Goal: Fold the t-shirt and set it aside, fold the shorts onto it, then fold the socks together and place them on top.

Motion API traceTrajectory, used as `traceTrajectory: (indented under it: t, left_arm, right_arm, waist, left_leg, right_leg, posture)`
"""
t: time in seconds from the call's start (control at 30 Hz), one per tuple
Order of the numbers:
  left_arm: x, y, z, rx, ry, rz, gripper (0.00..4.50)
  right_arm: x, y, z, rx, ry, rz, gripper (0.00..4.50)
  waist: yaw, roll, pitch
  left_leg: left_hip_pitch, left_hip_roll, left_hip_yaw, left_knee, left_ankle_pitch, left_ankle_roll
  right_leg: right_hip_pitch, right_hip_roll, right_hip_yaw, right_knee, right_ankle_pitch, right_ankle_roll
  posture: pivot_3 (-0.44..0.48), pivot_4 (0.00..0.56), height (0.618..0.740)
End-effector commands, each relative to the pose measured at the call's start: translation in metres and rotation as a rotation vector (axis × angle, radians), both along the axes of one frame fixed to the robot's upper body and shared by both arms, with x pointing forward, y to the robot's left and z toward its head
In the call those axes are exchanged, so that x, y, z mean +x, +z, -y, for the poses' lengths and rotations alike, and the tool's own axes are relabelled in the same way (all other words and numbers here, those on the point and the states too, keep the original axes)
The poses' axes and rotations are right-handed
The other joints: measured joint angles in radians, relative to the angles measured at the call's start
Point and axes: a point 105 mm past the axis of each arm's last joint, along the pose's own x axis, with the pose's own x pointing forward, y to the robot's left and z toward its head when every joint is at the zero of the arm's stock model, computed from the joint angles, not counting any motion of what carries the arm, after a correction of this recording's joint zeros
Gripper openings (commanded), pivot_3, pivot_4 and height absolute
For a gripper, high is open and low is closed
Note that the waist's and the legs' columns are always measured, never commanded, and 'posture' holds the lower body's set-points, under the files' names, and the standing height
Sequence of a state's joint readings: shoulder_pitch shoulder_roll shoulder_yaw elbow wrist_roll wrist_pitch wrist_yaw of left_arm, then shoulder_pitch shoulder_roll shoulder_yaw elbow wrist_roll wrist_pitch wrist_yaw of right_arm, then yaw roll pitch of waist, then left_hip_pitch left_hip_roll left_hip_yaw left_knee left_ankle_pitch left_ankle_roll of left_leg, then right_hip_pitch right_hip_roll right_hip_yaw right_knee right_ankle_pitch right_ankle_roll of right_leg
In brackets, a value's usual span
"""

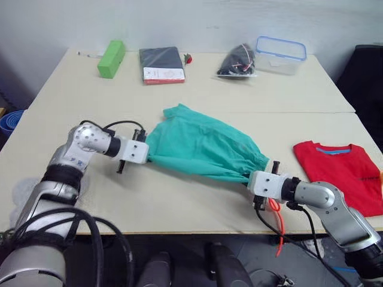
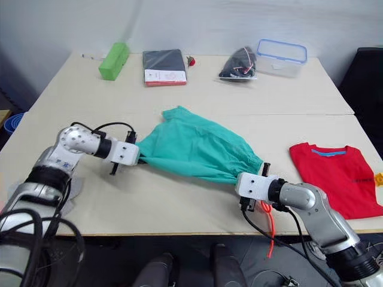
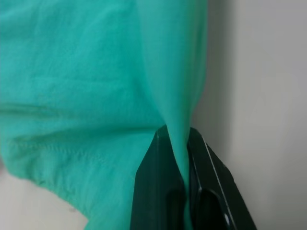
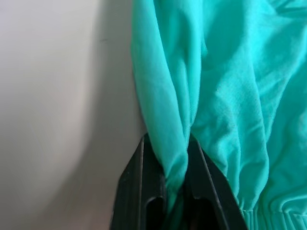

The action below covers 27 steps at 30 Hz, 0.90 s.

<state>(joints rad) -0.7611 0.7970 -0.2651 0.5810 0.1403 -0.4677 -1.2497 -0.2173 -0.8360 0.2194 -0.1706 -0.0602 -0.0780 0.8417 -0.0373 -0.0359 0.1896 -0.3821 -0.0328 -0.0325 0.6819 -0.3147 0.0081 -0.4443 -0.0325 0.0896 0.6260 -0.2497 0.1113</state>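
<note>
While both arms reach in over the beige table (image 1: 179, 197), the shorts (image 1: 203, 146) lie stretched across its middle, bunched and rumpled, with one end drawn toward each gripper. An orange drawstring (image 1: 277, 224) hangs from the end of the shorts by the right gripper, over the near table edge. The t-shirt (image 1: 341, 173) lies flat at the right side of the table, well apart from the shorts, its blue neck band facing the far side.

Along the far edge sit a dark flat packet with a white and red label (image 1: 161, 64), a clear plastic box with a blue rim (image 1: 281, 55), a green block (image 1: 111, 58) and a black bundle in a clear bag (image 1: 238, 61), all well apart from the clothes.

The left gripper (image 3: 184, 187) has its two black fingers pressed together on a fold of the teal cloth, at the left end of the shorts. The right gripper (image 4: 175, 184) pinches a gathered fold of the same cloth between its fingers, at the right end near the waistband.
</note>
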Motion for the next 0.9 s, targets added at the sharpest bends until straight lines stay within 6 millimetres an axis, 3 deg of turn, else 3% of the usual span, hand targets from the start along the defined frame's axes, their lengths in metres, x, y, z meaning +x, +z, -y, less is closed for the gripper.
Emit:
traceTrajectory:
  t: [0.03, 0.27, 0.4, 0.5, 0.63, 0.7, 0.8, 0.9]
  left_arm:
    - [-0.034, 0.004, -0.013, 0.053, 0.04, -0.047, 0.05]
    - [-0.126, -0.002, -0.025, 0.132, 0.183, -0.179, 0.05]
    - [-0.154, -0.01, -0.023, 0.113, 0.268, -0.205, 0.05]
    - [-0.154, -0.016, -0.025, 0.075, 0.331, -0.167, 0.05]
    - [-0.132, -0.032, -0.041, 0.02, 0.407, -0.077, 0.05]
    - [-0.127, -0.035, -0.045, 0.005, 0.421, -0.061, 0.05]
    - [-0.119, -0.036, -0.052, -0.023, 0.444, -0.045, 0.0]
    - [-0.126, -0.034, -0.053, -0.097, 0.463, -0.141, 0.69]
  right_arm:
    - [-0.013, 0.0, -0.008, -0.037, 0.233, 0.003, 0.0]
    - [-0.007, 0.0, -0.005, -0.148, 0.506, 0.127, 0.0]
    - [0.004, 0.005, -0.003, -0.178, 0.561, 0.198, 0.0]
    - [0.01, 0.006, -0.002, -0.18, 0.564, 0.217, 0.0]
    - [0.006, -0.002, 0.003, -0.166, 0.542, 0.16, 0.0]
    - [0.004, -0.003, 0.006, -0.154, 0.517, 0.136, 0.0]
    - [-0.005, -0.004, 0.014, -0.151, 0.488, 0.083, 0.89]
    - [-0.015, 0.001, 0.02, -0.128, 0.455, 0.041, 1.89]
  waist:
    - [-0.009, 0.001, 0.0]
    - [-0.024, 0.003, 0.001]
    - [-0.016, 0.004, 0.002]
    - [-0.011, 0.006, 0.003]
    - [-0.007, 0.006, 0.004]
    - [-0.008, 0.006, 0.004]
    - [-0.01, 0.006, 0.004]
    - [-0.008, 0.008, 0.003]
  left_leg:
    - [0.0, 0.001, 0.0, 0.0, -0.001, 0.0]
    - [0.009, 0.005, 0.003, -0.004, -0.004, -0.002]
    - [0.014, 0.007, 0.002, -0.005, -0.004, -0.002]
    - [0.023, 0.008, 0.0, -0.007, -0.004, -0.002]
    - [0.043, 0.009, 0.0, -0.019, -0.004, -0.002]
    - [0.045, 0.011, 0.0, -0.019, -0.005, -0.004]
    - [0.045, 0.012, 0.0, -0.02, -0.006, -0.005]
    - [0.045, 0.012, 0.0, -0.02, -0.006, -0.005]
  right_leg:
    - [0.0, 0.001, 0.0, 0.0, 0.0, -0.001]
    - [0.004, 0.001, 0.001, 0.002, -0.004, -0.007]
    - [0.008, 0.002, 0.0, 0.0, -0.007, -0.012]
    - [0.018, 0.002, 0.0, -0.001, -0.008, -0.015]
    - [0.034, 0.003, 0.0, -0.006, -0.011, -0.019]
    - [0.035, 0.004, 0.0, -0.005, -0.012, -0.02]
    - [0.034, 0.005, 0.0, -0.004, -0.013, -0.022]
    - [0.035, 0.005, 0.0, -0.003, -0.014, -0.023]
  posture:
    - [0.0, 0.15, 0.74]
    - [0.0, 0.15, 0.74]
    - [0.0, 0.15, 0.74]
    - [0.0, 0.15, 0.74]
    - [0.0, 0.15, 0.74]
    - [0.0, 0.15, 0.74]
    - [0.0, 0.15, 0.74]
    - [0.0, 0.15, 0.74]
